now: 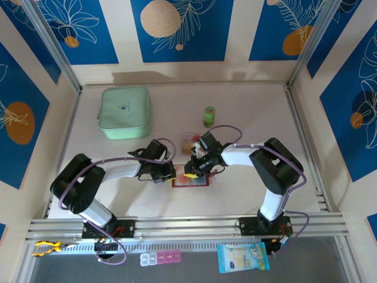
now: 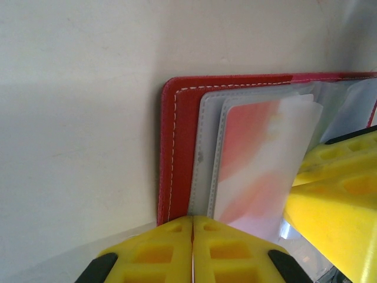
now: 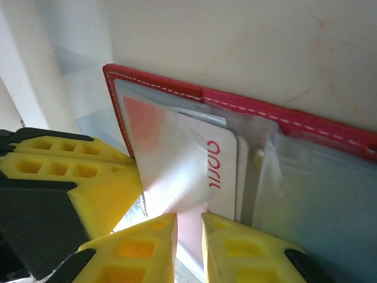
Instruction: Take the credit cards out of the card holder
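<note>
The red card holder lies open on the table between both arms. My left gripper is shut, its tips set against the holder's left edge where the red cover meets a grey pocket. A pink-and-white credit card sits in a clear pocket. My right gripper is part open with a narrow gap at a pinkish credit card sticking out of the pocket, beside a white card with red lettering. Another beige-orange card lies flat on the table behind the holder.
A mint-green pouch sits at the back left and a small green bottle at the back centre. Metal rails border the table. A pill box and a wipes packet lie in front of the arm bases.
</note>
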{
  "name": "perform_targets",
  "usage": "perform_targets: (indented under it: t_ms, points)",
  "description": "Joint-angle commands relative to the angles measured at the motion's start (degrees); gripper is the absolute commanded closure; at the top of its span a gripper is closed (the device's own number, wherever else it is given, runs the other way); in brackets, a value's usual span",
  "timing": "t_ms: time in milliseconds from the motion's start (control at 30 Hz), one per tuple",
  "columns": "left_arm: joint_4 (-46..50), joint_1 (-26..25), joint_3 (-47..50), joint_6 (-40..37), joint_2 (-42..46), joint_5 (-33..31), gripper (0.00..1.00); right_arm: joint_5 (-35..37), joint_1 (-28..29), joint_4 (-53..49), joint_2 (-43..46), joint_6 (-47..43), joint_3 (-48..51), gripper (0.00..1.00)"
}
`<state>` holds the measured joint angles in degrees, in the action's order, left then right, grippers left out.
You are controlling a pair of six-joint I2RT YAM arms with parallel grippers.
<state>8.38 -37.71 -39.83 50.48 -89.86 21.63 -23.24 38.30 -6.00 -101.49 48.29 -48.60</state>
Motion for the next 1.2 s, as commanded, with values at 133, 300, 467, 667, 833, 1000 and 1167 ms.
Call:
perform_targets:
  t_ms: [133, 300, 467, 667, 833, 1000, 1167]
  points:
    - [0.8, 0.0, 0.6, -0.7, -1.1, 0.1, 0.92, 6.1, 0.7, -10.4, 1.0, -2.9, -2.1, 0.79]
    - [1.1, 0.1, 0.4, -0.7, -0.7, 0.1, 0.92, 6.5, 0.9, -11.8, 1.5, -3.4, -2.8, 0.79]
    - [1.8, 0.0, 0.1, -0.8, -0.2, 0.1, 0.91, 7.6, 1.2, -14.0, 1.6, -3.9, -4.0, 0.79]
    - [2.2, 0.1, -0.2, -1.0, -0.3, 0.0, 0.91, 8.7, 1.3, -15.4, 1.9, -4.6, -4.7, 0.79]
    - [2.0, 0.1, -0.2, -1.0, -0.8, 0.2, 0.91, 9.1, 1.3, -17.0, 2.3, -5.3, -5.5, 0.76]
    - [2.1, 0.0, -0.6, -1.0, -0.8, 0.3, 0.91, 10.0, 1.3, -18.0, 3.6, -5.4, -5.8, 0.71]
    - [2.8, -0.1, -2.1, -1.3, 0.0, 0.7, 0.91, 10.4, 1.3, -18.7, 4.9, -5.5, -6.2, 0.69]
